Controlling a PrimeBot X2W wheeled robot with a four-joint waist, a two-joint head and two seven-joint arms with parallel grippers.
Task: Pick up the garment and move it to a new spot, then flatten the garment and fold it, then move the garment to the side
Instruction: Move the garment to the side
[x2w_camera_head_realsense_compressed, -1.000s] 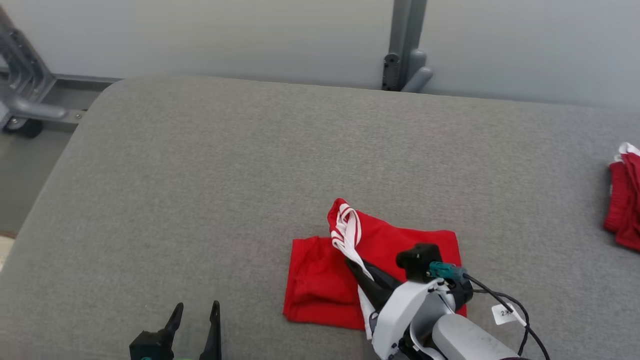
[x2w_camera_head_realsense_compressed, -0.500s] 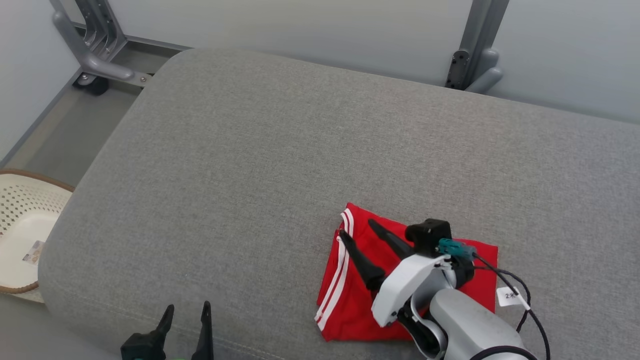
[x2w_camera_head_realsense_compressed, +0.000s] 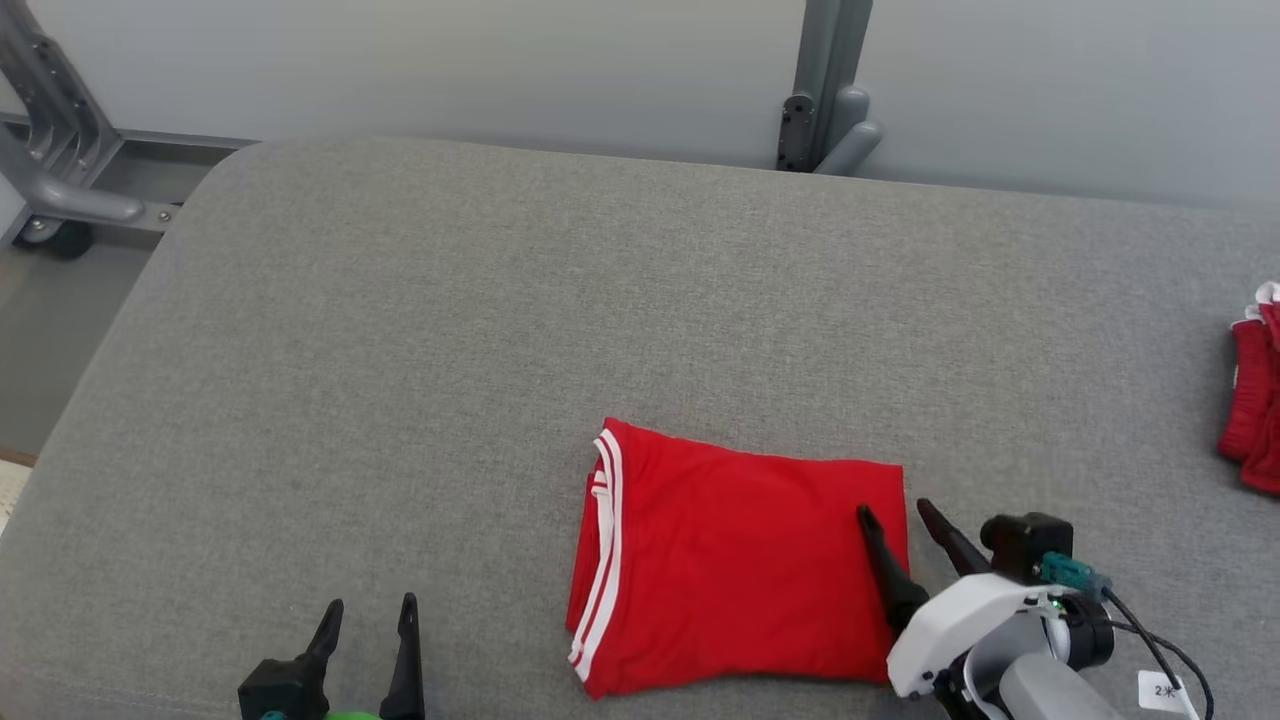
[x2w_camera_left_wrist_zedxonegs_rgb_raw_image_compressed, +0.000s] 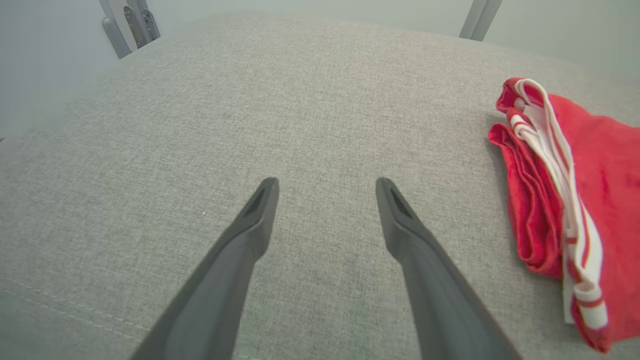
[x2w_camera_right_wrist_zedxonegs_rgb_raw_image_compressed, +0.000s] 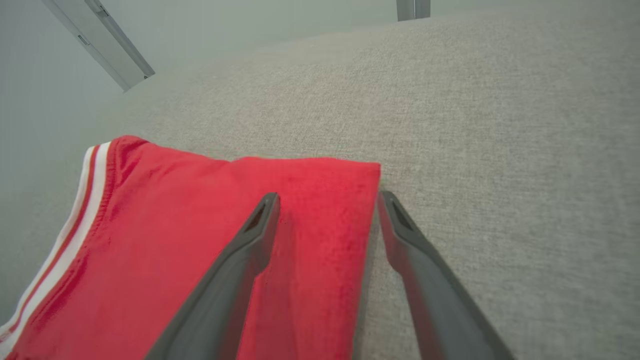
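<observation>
The garment (x2w_camera_head_realsense_compressed: 735, 565) is red with white stripes along its left edge and lies folded flat on the grey cushion (x2w_camera_head_realsense_compressed: 500, 330). My right gripper (x2w_camera_head_realsense_compressed: 893, 510) is open over the garment's right edge, one finger above the cloth and the other just past it; in the right wrist view the garment (x2w_camera_right_wrist_zedxonegs_rgb_raw_image_compressed: 200, 240) fills the lower left and the gripper (x2w_camera_right_wrist_zedxonegs_rgb_raw_image_compressed: 327, 197) holds nothing. At the lower left my left gripper (x2w_camera_head_realsense_compressed: 366, 603) stands open and empty over bare cushion; its wrist view has the gripper (x2w_camera_left_wrist_zedxonegs_rgb_raw_image_compressed: 326, 182) left of the garment's striped edge (x2w_camera_left_wrist_zedxonegs_rgb_raw_image_compressed: 565, 185).
Another red and white piece of cloth (x2w_camera_head_realsense_compressed: 1255, 400) lies at the cushion's right edge. A grey metal post (x2w_camera_head_realsense_compressed: 825, 90) rises behind the cushion, and a grey frame (x2w_camera_head_realsense_compressed: 55, 170) stands at the back left. The cushion's left edge drops to the floor.
My right gripper let go of the striped edge, opened, and drew back to the garment's right edge. The garment now lies flat and folded. The camera swung left, then back.
</observation>
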